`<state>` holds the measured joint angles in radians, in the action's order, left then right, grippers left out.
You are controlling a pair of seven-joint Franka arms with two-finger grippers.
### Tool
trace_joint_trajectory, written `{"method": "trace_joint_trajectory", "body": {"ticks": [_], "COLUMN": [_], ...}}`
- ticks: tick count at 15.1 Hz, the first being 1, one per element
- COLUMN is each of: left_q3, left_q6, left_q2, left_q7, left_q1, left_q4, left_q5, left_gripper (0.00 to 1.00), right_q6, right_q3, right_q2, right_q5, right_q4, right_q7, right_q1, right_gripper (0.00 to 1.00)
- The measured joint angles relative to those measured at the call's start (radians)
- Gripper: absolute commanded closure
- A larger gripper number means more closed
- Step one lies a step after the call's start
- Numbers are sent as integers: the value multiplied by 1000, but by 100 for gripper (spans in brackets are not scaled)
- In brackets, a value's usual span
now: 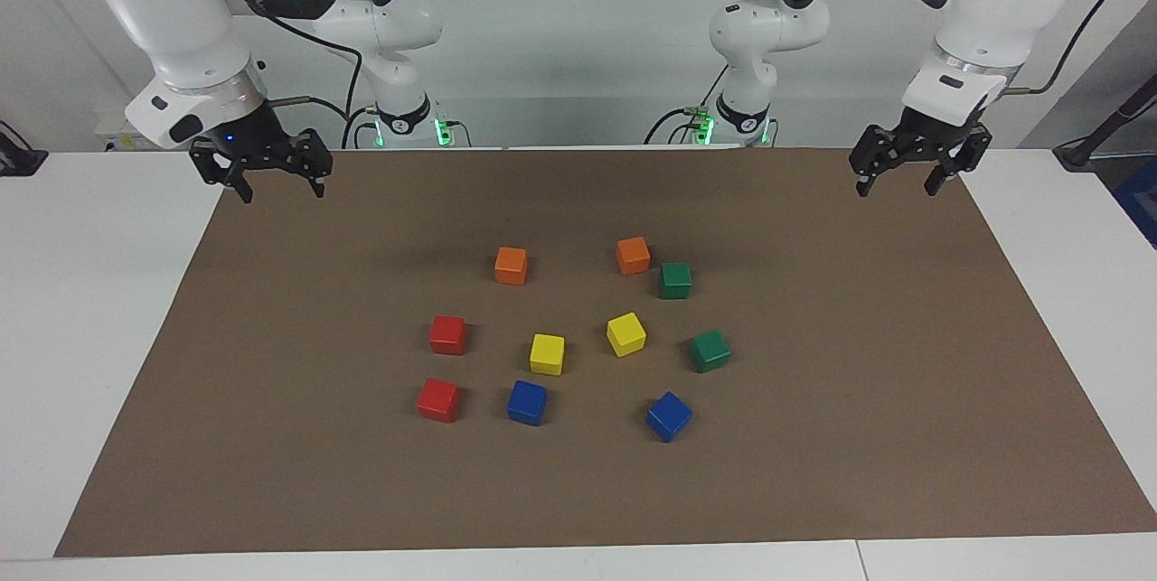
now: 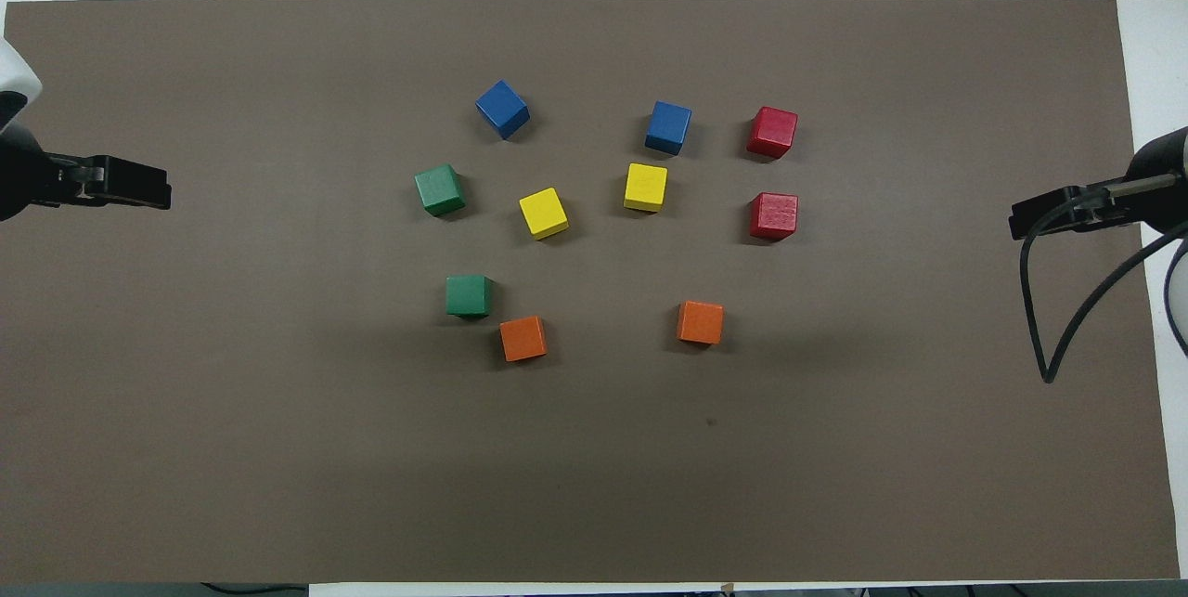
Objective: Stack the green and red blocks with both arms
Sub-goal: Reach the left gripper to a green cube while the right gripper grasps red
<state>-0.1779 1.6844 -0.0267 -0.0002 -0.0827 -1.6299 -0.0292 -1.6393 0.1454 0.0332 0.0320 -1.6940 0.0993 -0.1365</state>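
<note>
Two green blocks (image 1: 675, 280) (image 1: 710, 351) lie apart on the brown mat toward the left arm's end; the overhead view shows them too (image 2: 468, 294) (image 2: 439, 188). Two red blocks (image 1: 447, 334) (image 1: 438, 399) lie apart toward the right arm's end, also in the overhead view (image 2: 773, 214) (image 2: 772, 132). No block is stacked. My left gripper (image 1: 895, 191) (image 2: 125, 187) is open and empty, raised over the mat's edge at its own end. My right gripper (image 1: 281, 192) (image 2: 1058, 207) is open and empty, raised over the mat's edge at its end. Both arms wait.
Two orange blocks (image 1: 511, 265) (image 1: 633, 255) lie nearest the robots, one of them next to a green block. Two yellow blocks (image 1: 547, 353) (image 1: 625, 333) sit in the middle of the group. Two blue blocks (image 1: 527, 402) (image 1: 668, 416) lie farthest. The brown mat (image 1: 813, 473) covers the white table.
</note>
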Motion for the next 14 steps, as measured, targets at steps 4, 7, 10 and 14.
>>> {"method": "trace_joint_trajectory", "body": {"ticks": [4, 7, 10, 14], "left_q3": [0, 0, -7, -22], "left_q6": [0, 0, 52, 245], "left_q2": [0, 0, 3, 59], "left_q7": [0, 0, -45, -259], "left_q1": [0, 0, 4, 96], "left_q4": [0, 0, -22, -147], "left_q5": [0, 1, 26, 32], "left_gripper": [0, 0, 0, 0], "right_q6": [0, 0, -2, -63], "right_q3": [0, 0, -2, -5], "right_q2": [0, 0, 0, -2], "right_q5": [0, 0, 0, -3], "right_q4": [0, 0, -1, -51], "right_q7": [0, 0, 0, -208], "right_q1": [0, -1, -4, -79], "right_gripper": [0, 0, 0, 0]}}
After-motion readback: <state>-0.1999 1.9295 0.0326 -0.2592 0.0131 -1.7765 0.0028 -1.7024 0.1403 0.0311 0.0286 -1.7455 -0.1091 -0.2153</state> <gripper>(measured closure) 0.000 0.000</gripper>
